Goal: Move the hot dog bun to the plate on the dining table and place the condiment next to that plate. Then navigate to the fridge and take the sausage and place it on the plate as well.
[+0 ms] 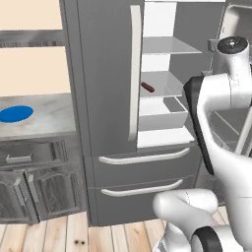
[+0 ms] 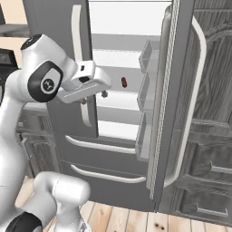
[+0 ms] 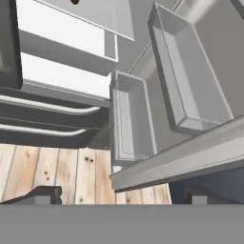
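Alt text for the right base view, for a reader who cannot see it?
A tall dark grey fridge stands with its right door swung open, and a short reddish-brown sausage lies on a white inner shelf. The white arm's open two-finger gripper hovers just left of the sausage, not touching it.

No readable text, label, brand or number anywhere — fridge (image 1: 106, 74) doors and shelves are plain.

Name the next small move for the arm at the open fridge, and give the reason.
Probably reach the gripper forward and slightly up toward the sausage. The fridge door is open, the sausage lies alone on a white shelf, and the gripper hangs open in front of the shelves, short of it, holding nothing.
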Robot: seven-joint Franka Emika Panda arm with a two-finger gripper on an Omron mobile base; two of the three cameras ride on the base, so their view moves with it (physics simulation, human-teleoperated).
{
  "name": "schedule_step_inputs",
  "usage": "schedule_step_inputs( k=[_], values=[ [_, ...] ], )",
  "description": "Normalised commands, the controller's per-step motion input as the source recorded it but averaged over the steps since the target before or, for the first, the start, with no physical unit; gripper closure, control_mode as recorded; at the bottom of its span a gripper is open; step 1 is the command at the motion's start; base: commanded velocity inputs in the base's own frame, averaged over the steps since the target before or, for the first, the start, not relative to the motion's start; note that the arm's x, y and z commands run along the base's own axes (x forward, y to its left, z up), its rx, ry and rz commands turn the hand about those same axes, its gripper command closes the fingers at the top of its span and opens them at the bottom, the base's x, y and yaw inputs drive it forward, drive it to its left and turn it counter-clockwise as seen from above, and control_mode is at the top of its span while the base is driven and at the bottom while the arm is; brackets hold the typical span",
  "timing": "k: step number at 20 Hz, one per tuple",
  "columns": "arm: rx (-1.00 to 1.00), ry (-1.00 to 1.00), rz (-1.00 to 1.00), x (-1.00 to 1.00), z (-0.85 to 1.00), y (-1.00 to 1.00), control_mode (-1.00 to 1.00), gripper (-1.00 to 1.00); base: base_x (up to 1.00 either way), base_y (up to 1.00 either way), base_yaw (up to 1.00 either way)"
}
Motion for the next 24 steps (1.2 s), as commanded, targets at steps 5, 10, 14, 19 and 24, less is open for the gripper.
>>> schedule_step_inputs(
  k=[5,10,14,19,24],
  values=[
    [0.13,-0.12,0.04,0.36,-0.27,0.92,-1.00,-1.00,0.00,0.00,0.00],
    [0.16,-0.10,0.00,0.63,-0.14,0.74,-1.00,-1.00,0.00,0.00,0.00],
    [0.13,-0.08,0.02,0.53,0.10,0.56,-1.00,-1.00,0.00,0.00,0.00],
    [0.05,-0.09,0.10,0.54,0.28,0.45,-1.00,-1.00,0.00,0.00,0.00],
    [0.05,-0.10,0.03,0.45,0.21,0.10,-1.00,-1.00,0.00,0.00,0.00]
  ],
)
